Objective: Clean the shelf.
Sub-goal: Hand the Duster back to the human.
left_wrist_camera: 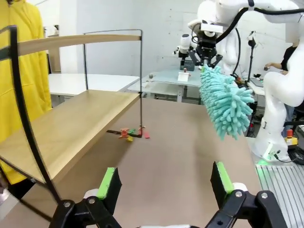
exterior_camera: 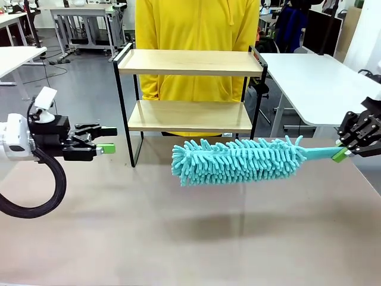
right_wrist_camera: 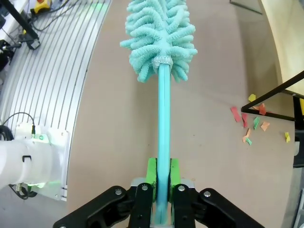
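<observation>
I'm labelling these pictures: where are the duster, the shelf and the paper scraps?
duster (exterior_camera: 238,159): front view, middle of the fluffy head.
shelf (exterior_camera: 189,61): front view, front edge of the top board.
paper scraps (right_wrist_camera: 251,124): right wrist view, middle of the cluster on the table.

Brown table (exterior_camera: 178,238) carries shelf (exterior_camera: 189,116) — coloured paper scraps (right_wrist_camera: 251,124) scattered by shelf foot.

Left gripper (exterior_camera: 107,139) level, jaws wide apart, empty; right gripper (exterior_camera: 340,155) level, clamped tight
</observation>
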Available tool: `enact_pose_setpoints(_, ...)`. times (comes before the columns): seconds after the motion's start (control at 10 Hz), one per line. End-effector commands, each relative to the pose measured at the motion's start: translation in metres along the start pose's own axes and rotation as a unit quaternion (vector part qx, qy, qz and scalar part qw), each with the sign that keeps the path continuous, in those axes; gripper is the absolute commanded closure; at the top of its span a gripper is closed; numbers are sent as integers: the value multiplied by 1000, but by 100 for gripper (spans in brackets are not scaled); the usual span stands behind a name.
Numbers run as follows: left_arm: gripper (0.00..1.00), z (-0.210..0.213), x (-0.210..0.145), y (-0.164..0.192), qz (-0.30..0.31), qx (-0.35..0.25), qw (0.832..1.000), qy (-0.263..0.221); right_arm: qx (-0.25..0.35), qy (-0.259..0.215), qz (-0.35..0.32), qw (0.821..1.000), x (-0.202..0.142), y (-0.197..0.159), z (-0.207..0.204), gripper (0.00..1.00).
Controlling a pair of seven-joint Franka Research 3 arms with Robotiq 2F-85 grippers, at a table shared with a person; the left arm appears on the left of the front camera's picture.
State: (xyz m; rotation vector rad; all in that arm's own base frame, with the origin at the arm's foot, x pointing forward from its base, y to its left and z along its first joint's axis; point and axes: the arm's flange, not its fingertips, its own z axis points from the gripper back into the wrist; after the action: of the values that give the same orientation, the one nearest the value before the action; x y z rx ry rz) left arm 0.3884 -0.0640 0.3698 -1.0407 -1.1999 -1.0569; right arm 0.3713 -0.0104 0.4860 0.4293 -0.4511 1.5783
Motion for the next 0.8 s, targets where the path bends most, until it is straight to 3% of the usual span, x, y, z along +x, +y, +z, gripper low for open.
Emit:
enact_pose_setpoints(0.0,0,-25,-6,-22,-11,-37,999,-21,-5,-18,11,1000,-1,1,2,86)
enact_pose_setpoints(0.2,0,-45,-7,-46,11,-98,994,-35,-5,-18,11,1000,-1,1,2,86)
enact_pose_setpoints(0.7,0,-107,-16,-67,3,-100,993,-63,-5,-18,11,1000,-1,1,2,86)
